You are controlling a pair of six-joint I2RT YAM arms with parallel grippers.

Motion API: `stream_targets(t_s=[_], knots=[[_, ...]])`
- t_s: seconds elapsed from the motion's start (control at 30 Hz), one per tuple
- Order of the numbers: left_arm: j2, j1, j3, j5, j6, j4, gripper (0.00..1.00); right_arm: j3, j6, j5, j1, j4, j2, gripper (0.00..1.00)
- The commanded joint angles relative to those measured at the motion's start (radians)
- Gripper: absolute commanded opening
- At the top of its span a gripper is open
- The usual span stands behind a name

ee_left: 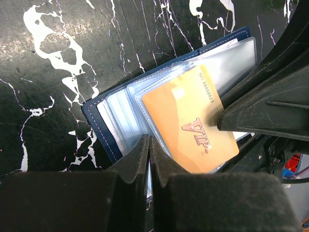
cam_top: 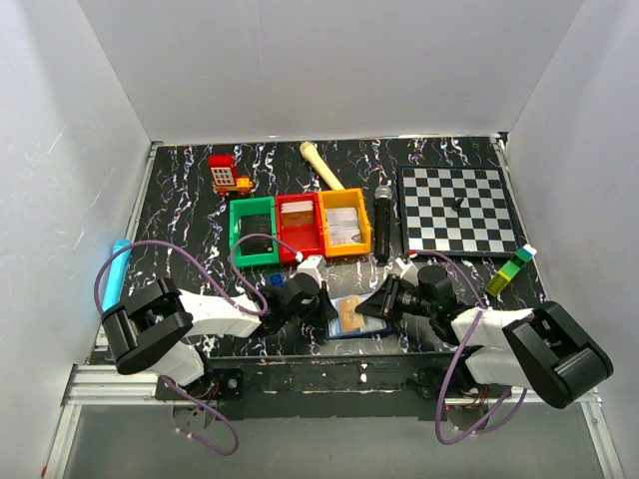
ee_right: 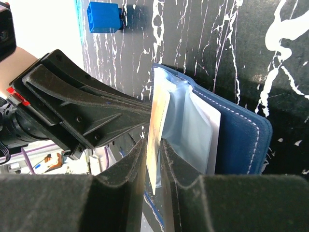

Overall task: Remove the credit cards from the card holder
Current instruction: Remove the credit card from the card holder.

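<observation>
The card holder (ee_left: 99,118) lies open on the marbled table (cam_top: 180,200) just in front of the two arm bases, navy cover down and its clear sleeves (ee_left: 120,111) fanned upward. The left gripper (ee_left: 149,142) has its fingers pressed together on the sleeve edge at the holder's near-left side, apparently pinning it. From the holder's right, the right gripper (ee_right: 153,145) is still part open around the free end of an orange VIP card (ee_left: 186,121), which stands partly out of its sleeve. I judge the step in hand to be the extraction of this card. The next move calls for closing the right gripper on the card and a straight pull along the sleeve's opening while the left arm holds the holder down, then a release clear of the holder. Whether other cards remain in the sleeves I cannot tell. Beyond the holder sits a small blue brick (ee_right: 104,17), and farther back a row of green, red and orange bins (cam_top: 298,222).
</observation>
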Motion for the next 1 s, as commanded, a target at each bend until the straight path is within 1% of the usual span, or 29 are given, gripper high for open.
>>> stream_targets(t_s=[0.0,0.17,0.27,0.33,0.4,0.53,0.87,0.97], knots=[[0.018,-0.007,-0.027,-0.027,0.016,-0.165,0.0,0.002,-0.009,-0.006,-0.011,0.03,-0.019,0.23],[0.018,-0.007,-0.029,-0.029,0.014,-0.165,0.0,0.0,-0.008,-0.006,-0.014,0.03,-0.02,0.18],[0.017,-0.007,-0.03,-0.03,0.013,-0.165,0.0,-0.001,-0.006,-0.006,-0.019,0.028,-0.023,0.17],[0.017,-0.006,-0.032,-0.03,0.011,-0.165,0.0,-0.003,-0.006,-0.008,-0.022,0.023,-0.026,0.22],[0.015,-0.007,-0.035,-0.032,0.01,-0.163,0.0,-0.003,-0.008,-0.006,-0.023,0.017,-0.031,0.24],[0.014,-0.007,-0.035,-0.032,0.008,-0.163,0.0,-0.006,-0.009,-0.004,-0.028,0.01,-0.038,0.24],[0.015,-0.007,-0.037,-0.033,0.008,-0.163,0.0,-0.009,-0.008,-0.006,-0.036,0.005,-0.042,0.15],[0.012,-0.007,-0.038,-0.035,0.006,-0.163,0.0,-0.01,-0.006,-0.008,-0.04,0.003,-0.049,0.11]])
